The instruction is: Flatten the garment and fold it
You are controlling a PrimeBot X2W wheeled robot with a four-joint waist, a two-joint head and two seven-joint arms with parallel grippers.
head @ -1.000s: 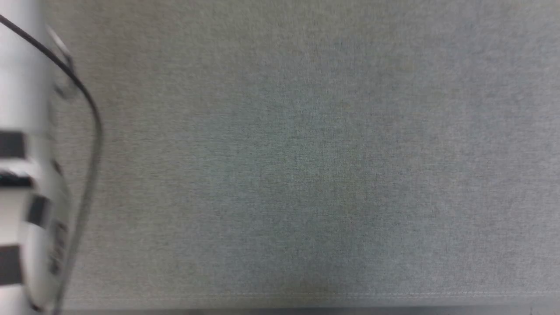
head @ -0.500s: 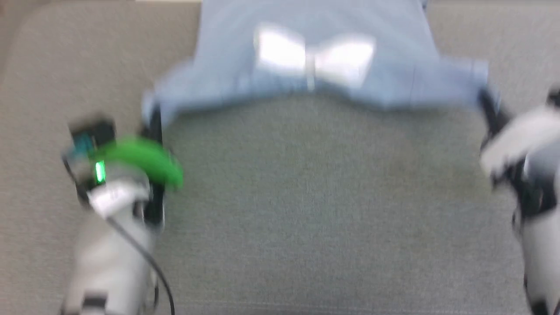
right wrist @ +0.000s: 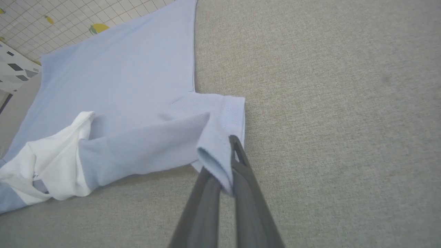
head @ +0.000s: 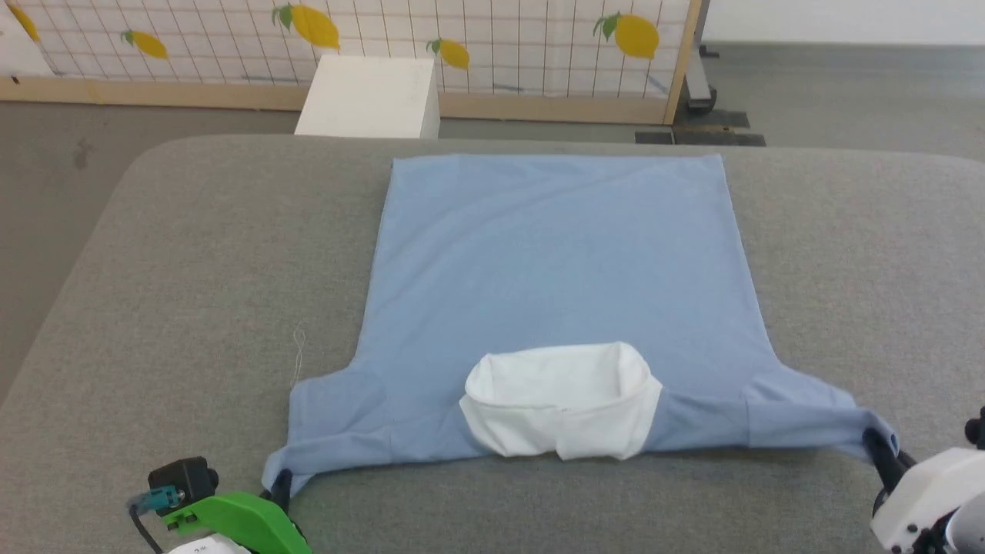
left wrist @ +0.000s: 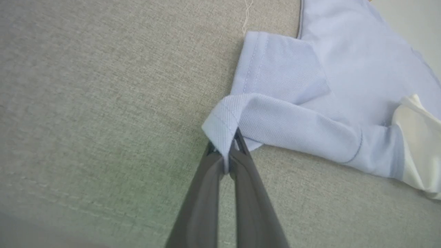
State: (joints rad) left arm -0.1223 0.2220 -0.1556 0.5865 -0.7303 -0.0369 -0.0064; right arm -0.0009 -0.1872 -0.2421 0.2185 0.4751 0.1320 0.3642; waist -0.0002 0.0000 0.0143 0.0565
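The polo shirt (head: 554,254) lies spread on the surface (head: 192,254), collar (head: 562,400) near me. My left fingers (left wrist: 205,193) clamp the left cuff (left wrist: 224,117); my right fingers (right wrist: 206,203) clamp the right cuff (right wrist: 213,155). I should tension both outward evenly, keeping low.

Beyond your grey cloth-covered table (head: 154,308), note a white box (head: 369,96) before a lemon-printed grid panel (head: 492,38); a loose thread (head: 298,350) lies on the table.

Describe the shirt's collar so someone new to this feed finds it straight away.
On the grey table lies a light blue shirt, spread flat with its hem away from the robot. At the middle of its near edge sits the collar, the only white patch on the blue cloth.
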